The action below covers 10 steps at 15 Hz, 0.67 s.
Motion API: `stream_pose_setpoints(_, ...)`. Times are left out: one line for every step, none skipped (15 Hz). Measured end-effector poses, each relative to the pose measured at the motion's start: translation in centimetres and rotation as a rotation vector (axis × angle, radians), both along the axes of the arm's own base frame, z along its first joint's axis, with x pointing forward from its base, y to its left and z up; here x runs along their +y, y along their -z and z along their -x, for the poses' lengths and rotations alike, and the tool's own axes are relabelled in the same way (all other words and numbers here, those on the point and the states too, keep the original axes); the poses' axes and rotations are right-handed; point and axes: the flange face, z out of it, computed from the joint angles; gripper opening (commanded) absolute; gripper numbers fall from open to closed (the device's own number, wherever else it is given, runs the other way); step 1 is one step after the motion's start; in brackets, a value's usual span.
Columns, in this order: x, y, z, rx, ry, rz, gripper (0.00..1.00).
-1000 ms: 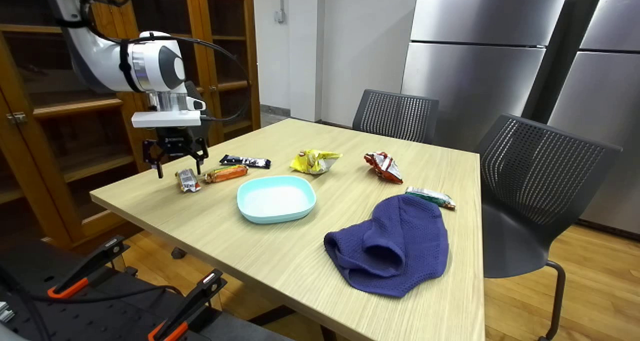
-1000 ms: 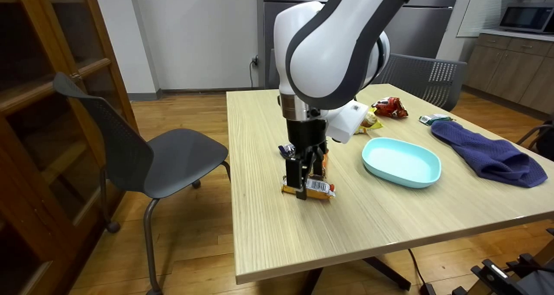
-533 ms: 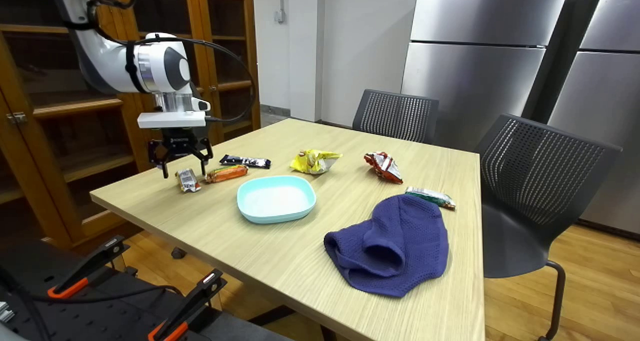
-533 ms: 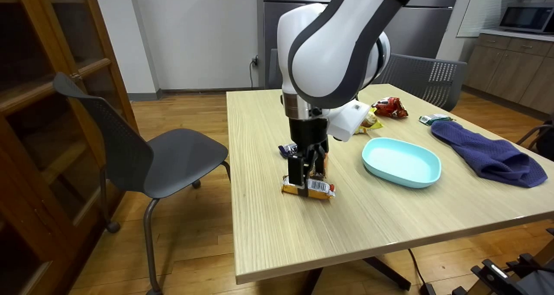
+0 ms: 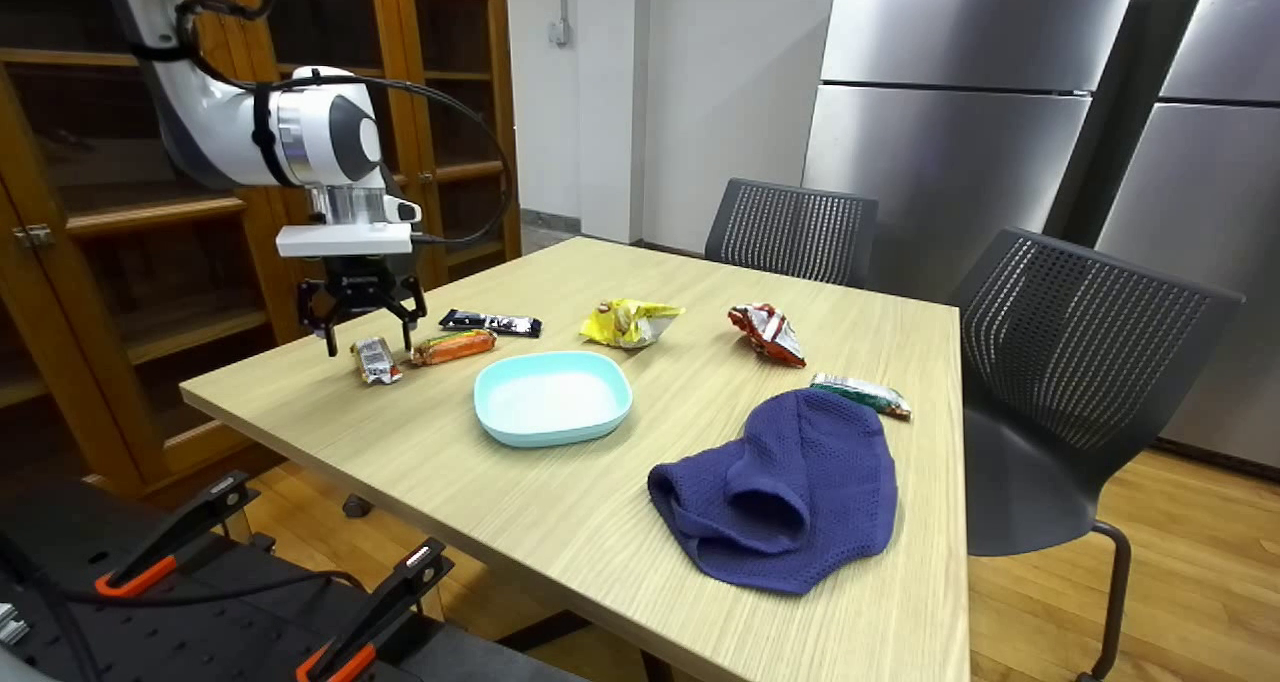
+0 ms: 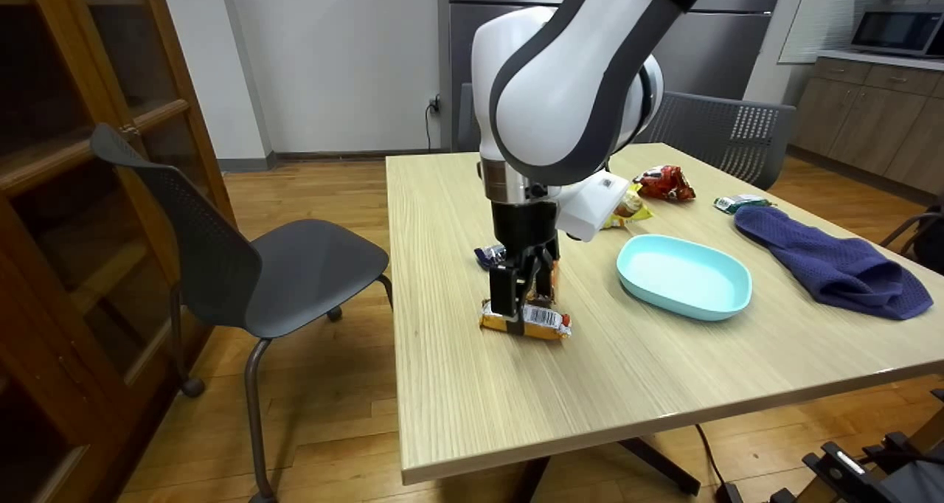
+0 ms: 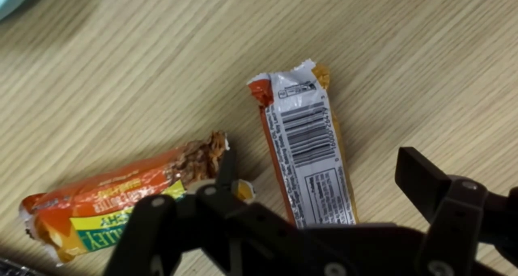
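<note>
Claw [image 7: 316,160] hangs spread over a barcoded bar [image 7: 308,146].

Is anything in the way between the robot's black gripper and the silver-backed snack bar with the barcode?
Nothing visible stands between the open black gripper and the oblong silver-backed snack bar. In the wrist view, one finger overlaps an end of the shiny orange wrapped bar beside it; whether they touch, I can't tell.

Pale table [image 5: 600,522], wrapped snacks [image 7: 309,154], tray [image 5: 553,402], cloth [image 5: 825,472]
</note>
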Motion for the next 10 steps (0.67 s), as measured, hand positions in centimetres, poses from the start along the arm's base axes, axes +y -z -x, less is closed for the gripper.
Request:
stream_pose_setpoints(0.0, 0.1, 0.0, 0.002, 0.000, 0.000, 1.00)
stream_pose_setpoints(0.0, 0.3, 0.1, 0.005, 0.000, 0.001, 1.00)
stream_pose_setpoints(0.0, 0.5, 0.2, 0.009, -0.001, 0.002, 1.00)
stream_pose_setpoints(0.0, 0.8, 0.3, 0.015, -0.002, 0.003, 1.00)
stream_pose_setpoints(0.1, 1.1, 0.5, 0.020, -0.007, 0.003, 1.00)
stream_pose_setpoints(0.2, 1.4, 0.7, 0.026, -0.011, 0.003, 1.00)
stream_pose_setpoints(0.3, 1.6, 0.8, 0.031, -0.014, 0.003, 0.75)
stream_pose_setpoints(0.4, 1.8, 1.0, 0.035, -0.015, 0.003, 0.74)
stream_pose_setpoints(0.4, 1.9, 1.0, 0.038, -0.016, 0.003, 0.68)
stream_pose_setpoints(0.4, 2.0, 1.0, 0.039, -0.016, 0.003, 0.58)
